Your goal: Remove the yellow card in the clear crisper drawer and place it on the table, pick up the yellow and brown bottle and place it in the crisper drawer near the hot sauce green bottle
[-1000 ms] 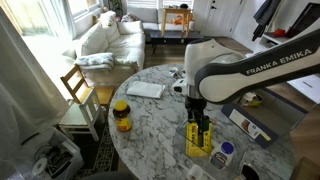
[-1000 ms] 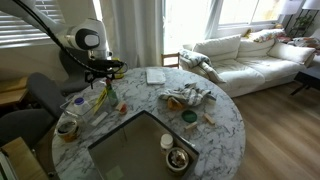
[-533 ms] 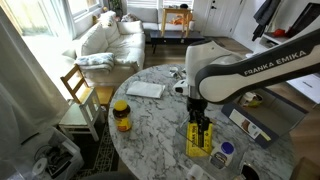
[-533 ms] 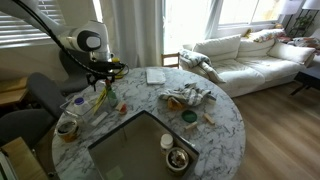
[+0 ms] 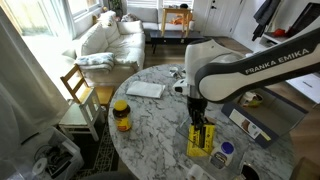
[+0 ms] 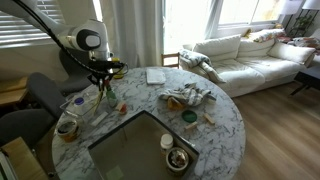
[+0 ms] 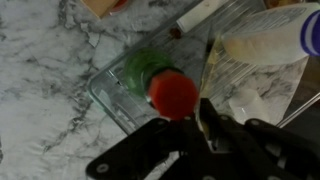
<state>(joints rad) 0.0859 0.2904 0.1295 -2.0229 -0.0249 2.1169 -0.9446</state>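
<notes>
The yellow card [image 5: 199,143] stands on edge in the clear crisper drawer [image 5: 189,150] at the table's near right. In the wrist view the card [image 7: 204,85] shows as a thin pale strip. My gripper [image 7: 203,117] reaches straight down into the drawer [image 7: 105,90] and its fingers are pinched on the strip's top edge. Right beside the fingers stands the hot sauce green bottle [image 7: 150,70] with its red cap. The yellow and brown bottle [image 5: 121,116] stands apart on the marble table [image 5: 150,130], to the gripper's [image 5: 201,128] left. In an exterior view the gripper [image 6: 100,92] hangs over the yellow card [image 6: 99,100].
A blue-and-white container [image 5: 226,152] lies inside the drawer and also shows [image 7: 265,40] in the wrist view. A white booklet [image 5: 145,89] lies further back. A grey open box [image 6: 140,150], small bowls [image 6: 178,158] and crumpled cloth [image 6: 186,97] take up the table's other side.
The jaws have closed from wide apart onto the card's edge. The arm has stayed over the drawer, and the card and bottles have not moved.
</notes>
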